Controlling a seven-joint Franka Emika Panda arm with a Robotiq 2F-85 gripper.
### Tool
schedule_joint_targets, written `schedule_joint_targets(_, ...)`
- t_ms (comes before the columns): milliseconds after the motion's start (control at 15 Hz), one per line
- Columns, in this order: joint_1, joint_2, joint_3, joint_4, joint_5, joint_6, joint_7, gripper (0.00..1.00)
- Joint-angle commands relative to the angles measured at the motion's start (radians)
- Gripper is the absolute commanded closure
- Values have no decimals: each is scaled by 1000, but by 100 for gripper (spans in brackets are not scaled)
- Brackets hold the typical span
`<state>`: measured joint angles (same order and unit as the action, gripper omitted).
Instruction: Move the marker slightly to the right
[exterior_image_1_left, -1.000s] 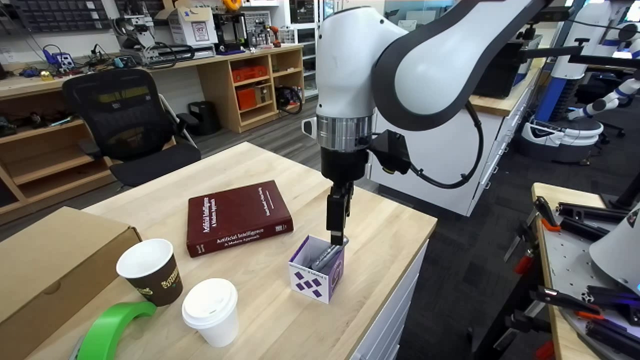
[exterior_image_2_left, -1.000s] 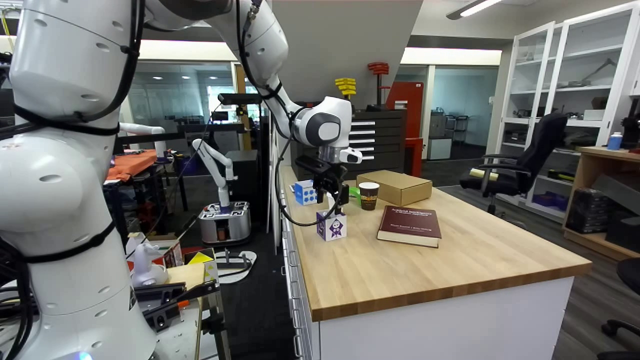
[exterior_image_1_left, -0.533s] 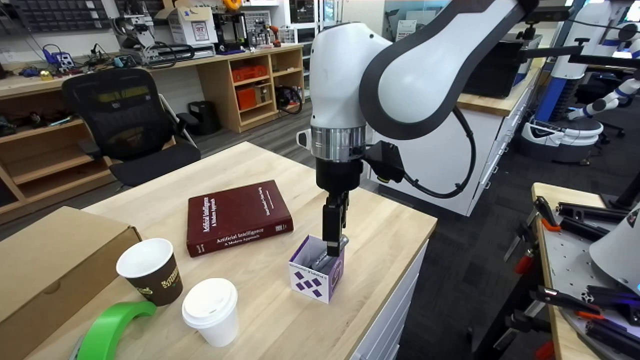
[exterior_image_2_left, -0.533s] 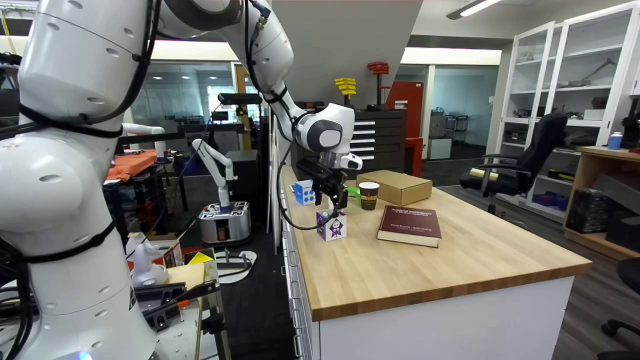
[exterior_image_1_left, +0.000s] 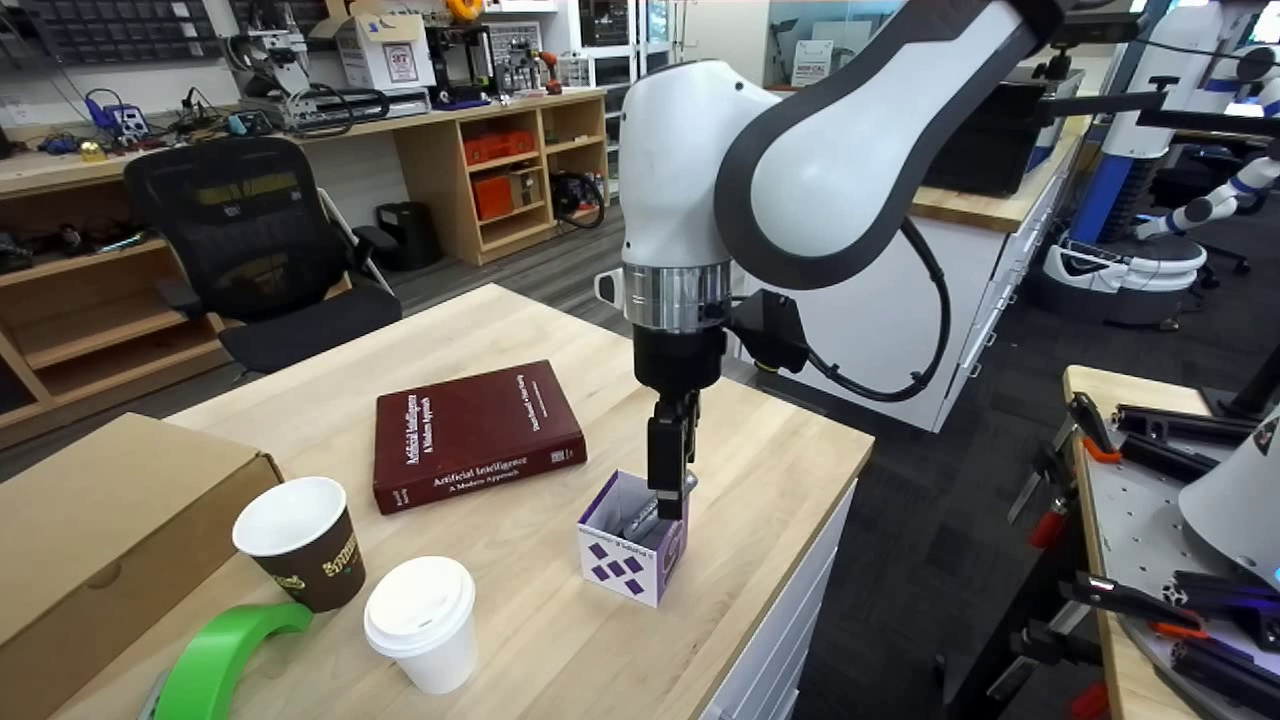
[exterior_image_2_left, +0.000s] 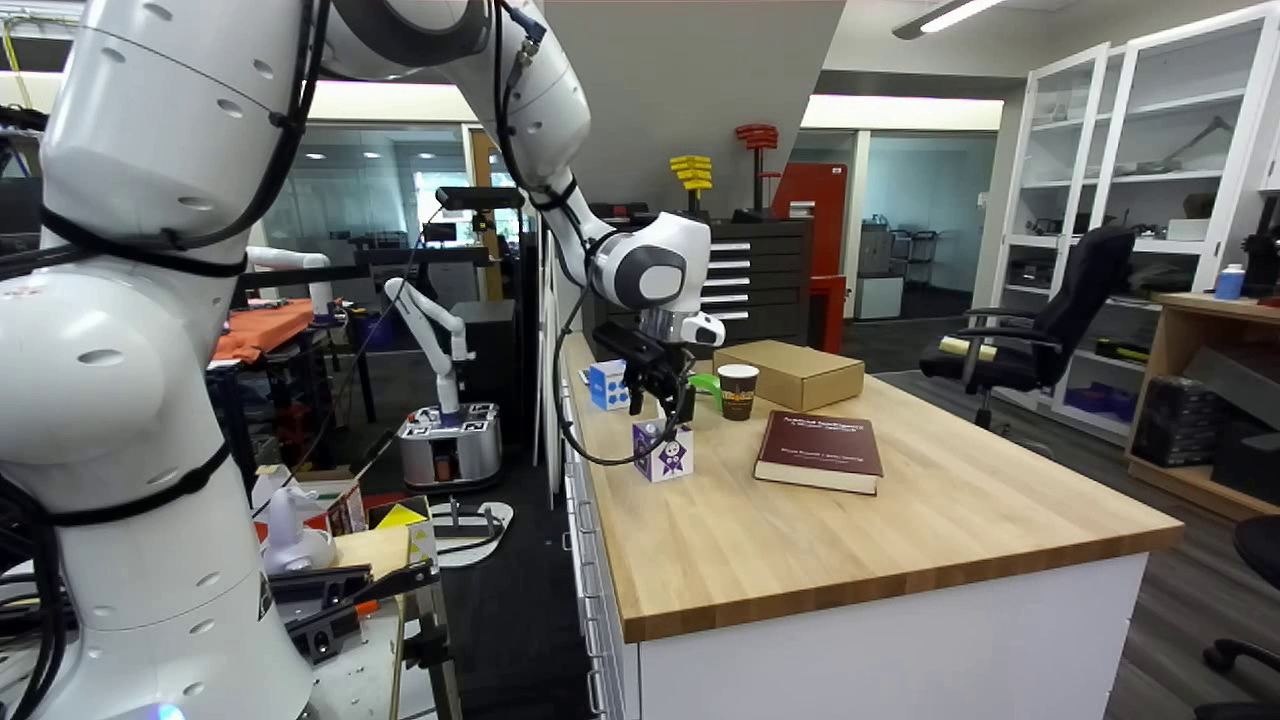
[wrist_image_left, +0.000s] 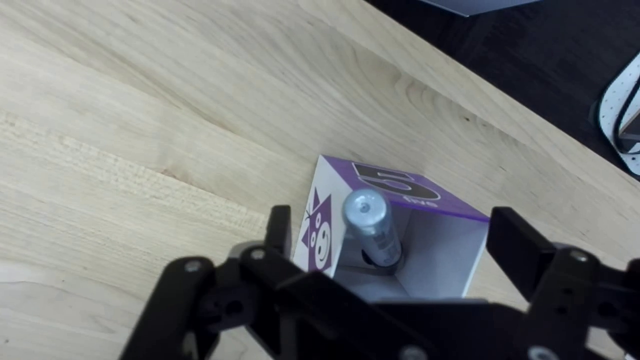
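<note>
Wrist view gives one marker (wrist_image_left: 376, 232), grey with a rounded end, tilted inside one open-topped purple-and-white box (wrist_image_left: 440, 255); it leans toward the corner where the purple wall meets the white wall with a printed face, and its upper end rises past the rim. The tool (wrist_image_left: 397, 237) has two fingers (wrist_image_left: 278, 230), set wide apart, one to either side of the box's opening, and the marker sits loose in the gap, clear of both (whether a finger brushes the box, I cannot tell from here). In an exterior view the tool points straight down over the box, its tip hiding part of the marker. Counting the rest of the worktop (exterior_image_1_left: 540, 610): both exterior views show one dark red book (exterior_image_1_left: 475, 435) lying flat, one cardboard box (exterior_image_1_left: 130, 540), one brown cup (exterior_image_1_left: 325, 575) and one green curved piece (exterior_image_1_left: 215, 650), the cup standing just beside that piece. A lidded white cup (exterior_image_1_left: 425, 625), near the brown one in an exterior view, makes two cups. An exterior view also has one blue-and-white box (exterior_image_2_left: 610, 386), beyond the purple-and-white one and well apart from the book.
</note>
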<state>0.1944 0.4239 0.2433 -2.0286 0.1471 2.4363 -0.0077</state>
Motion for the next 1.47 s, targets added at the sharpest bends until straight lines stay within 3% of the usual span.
schedule_joint_targets(0, -13, 1, 5, 7, 30, -25, -24, 0)
schedule_joint_targets(133, -14, 2, 5, 6, 32, -27, -23, 0)
schedule_joint_targets(200, -14, 3, 4, 6, 32, -27, -23, 25)
schedule_joint_targets(333, -15, 3, 5, 7, 34, -28, -25, 33)
schedule_joint_targets(933, -10, -14, 1, -2, 30, -38, -12, 93)
schedule_joint_targets(1000, -9, -24, 0, -10, 27, -41, -7, 97)
schedule_joint_targets(1400, -4, -122, -3, -81, 18, -75, 10, 94)
